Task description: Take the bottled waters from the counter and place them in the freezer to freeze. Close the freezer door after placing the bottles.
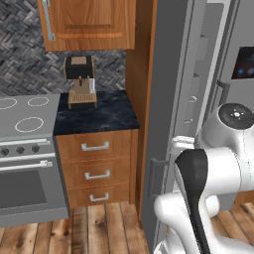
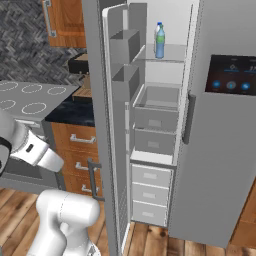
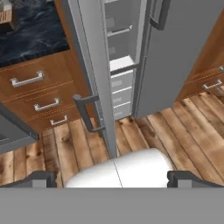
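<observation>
My fingers (image 3: 41, 178) spread wide, nothing held, pointing toward floor before freezer door (image 3: 94, 65). Bottled waters (image 2: 159, 40) both upright on upper shelf inside freezer (image 2: 160, 125), touching or nearly so. Counter (image 1: 106, 115) carries coffee machine (image 1: 80, 80), no bottles. Step in hand, by my judgement: closing. Next move: reach door handle (image 3: 87, 114) or outer face, swing door shut.
</observation>
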### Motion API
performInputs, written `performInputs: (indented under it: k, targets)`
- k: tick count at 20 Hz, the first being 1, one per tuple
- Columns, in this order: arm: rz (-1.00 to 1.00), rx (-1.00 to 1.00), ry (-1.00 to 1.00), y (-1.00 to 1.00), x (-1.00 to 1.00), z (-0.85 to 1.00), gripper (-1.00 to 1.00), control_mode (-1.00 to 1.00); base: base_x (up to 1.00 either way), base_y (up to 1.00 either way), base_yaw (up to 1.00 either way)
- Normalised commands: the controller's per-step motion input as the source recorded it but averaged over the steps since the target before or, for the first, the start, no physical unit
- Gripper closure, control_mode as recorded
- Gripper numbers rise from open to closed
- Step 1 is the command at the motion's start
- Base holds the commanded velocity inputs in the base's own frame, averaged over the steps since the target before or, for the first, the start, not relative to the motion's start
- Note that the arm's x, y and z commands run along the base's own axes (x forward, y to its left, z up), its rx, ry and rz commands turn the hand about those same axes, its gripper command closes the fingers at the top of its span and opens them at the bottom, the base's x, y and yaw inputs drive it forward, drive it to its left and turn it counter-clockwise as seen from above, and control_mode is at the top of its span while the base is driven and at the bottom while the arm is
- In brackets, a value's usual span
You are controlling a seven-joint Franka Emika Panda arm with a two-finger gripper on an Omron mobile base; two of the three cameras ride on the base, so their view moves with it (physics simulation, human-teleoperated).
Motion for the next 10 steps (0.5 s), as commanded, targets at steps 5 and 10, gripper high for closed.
performInputs:
  k: [5,10]
  targets:
    - [-0.33,-0.1,-0.01,0.03,0.39,0.0,-1.0,-1.0,0.0,0.0,0.0]
    - [-0.39,-0.2,-0.13,0.2,0.53,0.09,-1.0,-1.0,0.0,0.0,0.0]
